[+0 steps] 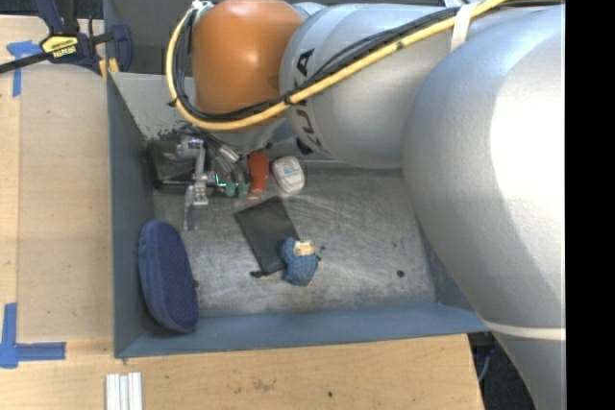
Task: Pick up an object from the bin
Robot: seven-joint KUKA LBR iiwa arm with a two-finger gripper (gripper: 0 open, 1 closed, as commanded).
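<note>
My gripper [197, 189] hangs below the orange wrist cover over the bin's back left part, low above the floor. Nothing shows in its grasp. Just to its right lie a small red-orange thing [259, 170] and a white rounded thing [287, 174], both partly hidden by the arm. A flat black rectangular pouch [264, 233] lies on the floor to the lower right of the gripper. At that pouch's near end sits a small blue thing with a tan tip [300, 262]. A dark blue oblong case [166, 276] rests along the left wall, toward the front corner.
The arm and its yellow cable cover the bin's right and back parts. Bare grey floor shows between the blue case and the black pouch, and along the front wall to the right.
</note>
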